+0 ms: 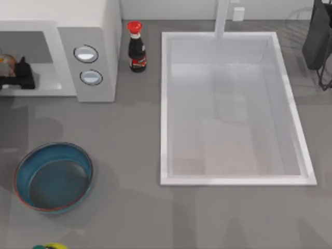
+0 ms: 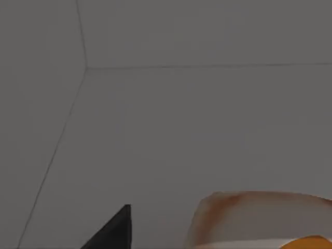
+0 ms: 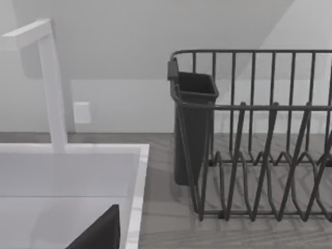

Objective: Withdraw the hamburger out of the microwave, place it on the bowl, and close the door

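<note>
The microwave is sitting at the counter's far left, the hamburger lying inside it beside the left claw. The bowl is resting before it; a bottle is standing between microwave and sink.

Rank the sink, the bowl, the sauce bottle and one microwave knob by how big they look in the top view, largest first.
1. Sink
2. Bowl
3. Sauce bottle
4. Microwave knob

The bottle stands upright toward the camera, so its footprint understates it; still, it looks larger than the knob.
</note>
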Action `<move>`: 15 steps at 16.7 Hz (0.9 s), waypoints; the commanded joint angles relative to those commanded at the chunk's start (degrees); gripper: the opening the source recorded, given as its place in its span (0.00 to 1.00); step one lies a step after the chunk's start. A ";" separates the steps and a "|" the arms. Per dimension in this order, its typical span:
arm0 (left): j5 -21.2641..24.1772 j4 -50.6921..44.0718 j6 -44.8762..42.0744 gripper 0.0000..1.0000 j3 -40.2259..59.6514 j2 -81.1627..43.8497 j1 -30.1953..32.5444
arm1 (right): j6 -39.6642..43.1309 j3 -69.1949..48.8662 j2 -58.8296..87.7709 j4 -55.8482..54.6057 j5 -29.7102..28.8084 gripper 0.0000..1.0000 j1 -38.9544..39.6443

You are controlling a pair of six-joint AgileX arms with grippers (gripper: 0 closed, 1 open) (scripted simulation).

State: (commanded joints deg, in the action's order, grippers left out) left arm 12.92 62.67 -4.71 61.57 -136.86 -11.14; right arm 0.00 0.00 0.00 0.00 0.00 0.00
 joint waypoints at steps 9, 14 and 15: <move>-1.17 -11.94 0.46 1.00 21.98 -13.67 1.40 | 0.00 0.00 0.00 0.00 0.00 1.00 0.00; -2.36 -23.35 0.92 1.00 42.54 -24.36 2.78 | 0.00 0.00 0.00 0.00 0.00 1.00 0.00; -2.56 -25.21 1.00 1.00 45.25 -25.91 3.00 | 0.00 0.00 0.00 0.00 0.00 1.00 0.00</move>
State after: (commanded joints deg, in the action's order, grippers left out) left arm 10.36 37.46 -3.72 106.81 -162.77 -8.13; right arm 0.00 0.00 0.00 0.00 0.00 0.00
